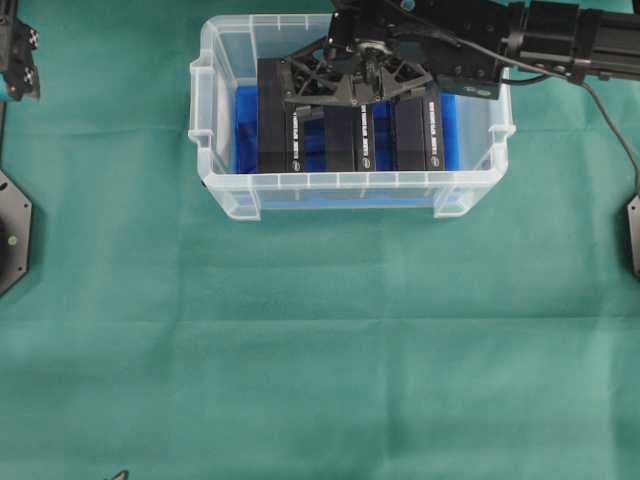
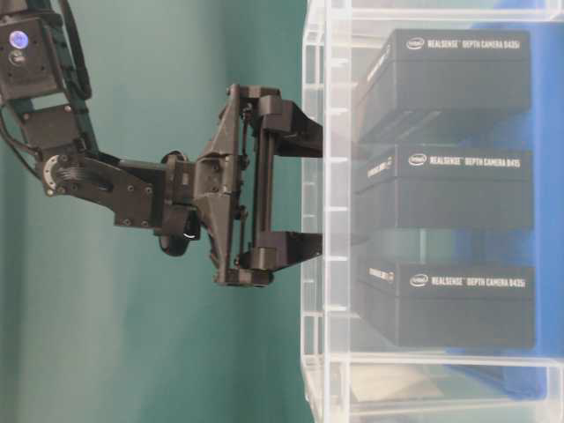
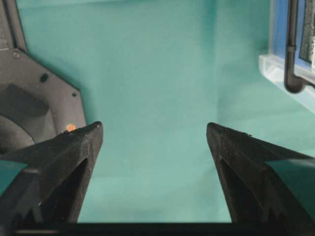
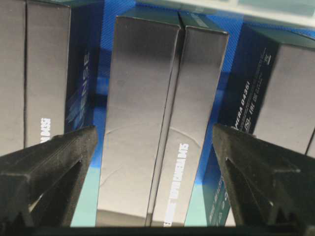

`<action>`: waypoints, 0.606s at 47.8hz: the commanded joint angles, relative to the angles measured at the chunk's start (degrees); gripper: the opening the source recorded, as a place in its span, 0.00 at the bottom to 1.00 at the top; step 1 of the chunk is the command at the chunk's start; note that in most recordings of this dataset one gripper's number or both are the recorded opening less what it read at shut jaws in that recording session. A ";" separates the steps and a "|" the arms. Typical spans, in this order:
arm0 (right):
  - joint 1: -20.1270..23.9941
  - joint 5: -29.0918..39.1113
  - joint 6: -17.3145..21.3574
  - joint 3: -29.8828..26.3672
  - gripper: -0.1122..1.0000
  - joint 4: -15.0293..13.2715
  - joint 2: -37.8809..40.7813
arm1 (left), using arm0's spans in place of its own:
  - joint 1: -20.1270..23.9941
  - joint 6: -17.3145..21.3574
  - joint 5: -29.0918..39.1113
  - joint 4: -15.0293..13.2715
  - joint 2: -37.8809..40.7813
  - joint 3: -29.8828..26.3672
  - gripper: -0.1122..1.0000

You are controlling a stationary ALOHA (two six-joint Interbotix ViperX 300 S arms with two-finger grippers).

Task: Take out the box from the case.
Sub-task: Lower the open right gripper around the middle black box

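The case (image 1: 350, 182) is a clear plastic bin with a blue bottom, at the top middle of the green cloth. Three black boxes stand on edge inside it: left (image 1: 280, 130), middle (image 1: 363, 140) and right (image 1: 425, 135). My right gripper (image 1: 358, 90) reaches in from the right and hangs open above the middle box (image 4: 152, 137). Its fingers stand either side of that box without touching it, and nothing is held. In the table-level view the right gripper's fingers are inside the case wall (image 2: 317, 370). My left gripper (image 3: 155, 130) is open and empty over bare cloth, far left of the case.
Black arm base plates sit at the left edge (image 1: 12, 230) and right edge (image 1: 633, 235) of the cloth. A cable (image 1: 610, 120) trails from the right arm. A corner of the case (image 3: 290, 69) shows at the upper right of the left wrist view.
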 commanded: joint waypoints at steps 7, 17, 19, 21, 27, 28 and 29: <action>-0.09 -1.49 0.00 0.09 0.95 0.62 -0.18 | 0.18 0.09 -0.09 -0.18 -0.18 -0.97 0.87; -0.18 -3.52 0.00 1.41 0.95 2.02 0.88 | 0.09 0.18 -0.09 -0.09 -0.18 -0.97 0.87; -0.18 -3.60 0.00 1.58 0.95 2.20 1.05 | 0.09 0.18 -0.09 -0.09 -0.26 -0.97 0.87; -0.18 -3.60 0.00 1.76 0.95 2.46 1.14 | 0.18 0.18 -0.09 -0.09 -0.18 -0.97 0.87; -0.18 -4.13 0.00 1.93 0.95 2.55 1.49 | 0.09 0.18 -0.09 -0.09 -0.26 -0.97 0.87; -0.18 -4.22 0.00 1.93 0.95 2.55 1.58 | 0.09 0.09 -0.09 -0.09 -0.18 -0.97 0.87; -0.26 -4.22 0.00 1.85 0.95 2.55 1.58 | 0.09 0.09 -0.09 -0.09 -0.18 -0.97 0.87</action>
